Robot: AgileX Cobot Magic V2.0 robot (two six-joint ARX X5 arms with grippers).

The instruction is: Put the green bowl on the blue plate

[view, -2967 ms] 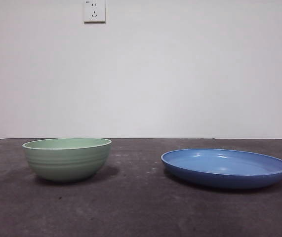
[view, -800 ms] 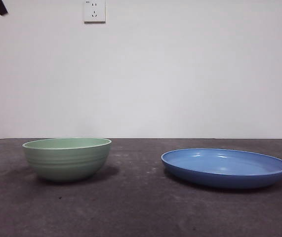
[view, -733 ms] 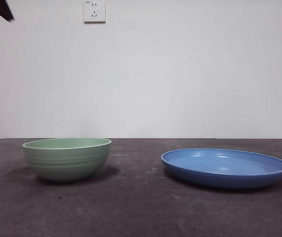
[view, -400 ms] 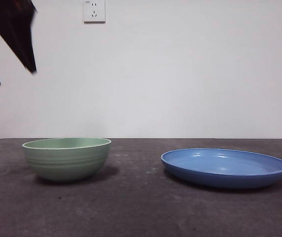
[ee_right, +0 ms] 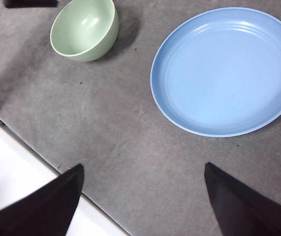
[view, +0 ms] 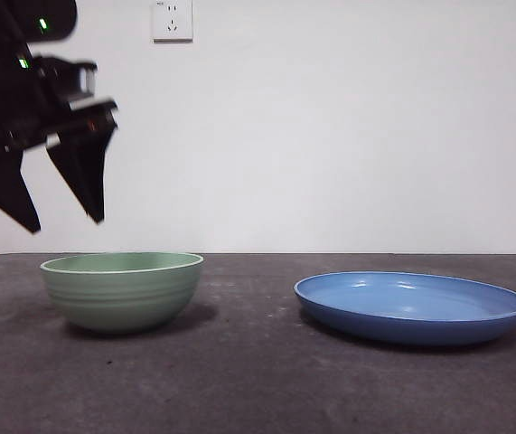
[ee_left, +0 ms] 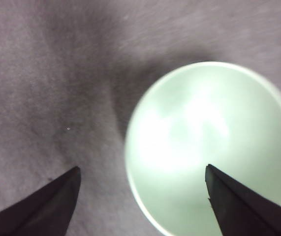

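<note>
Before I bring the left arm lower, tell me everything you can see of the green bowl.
The green bowl is pale sage green, round, smooth and glazed-looking, with faint horizontal ridges on its outer wall and a lighter rim. It stands upright and empty on the dark table, well apart from the blue plate. Nothing else touches it. The left gripper hangs open above its rim, one jaw over the inside, one outside.

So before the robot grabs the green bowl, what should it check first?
1. Left hand open wide: ok, jaws spread.
2. Left hand above the green bowl: ok, hanging above the bowl's left side, not touching.
3. One jaw lined up inside the rim, one outside: ok in the left wrist view.
4. Bowl upright and empty: ok.
5. Blue plate empty, ready for the bowl: ok.
6. Right hand out of the way: ok, high above the table, open.
</note>
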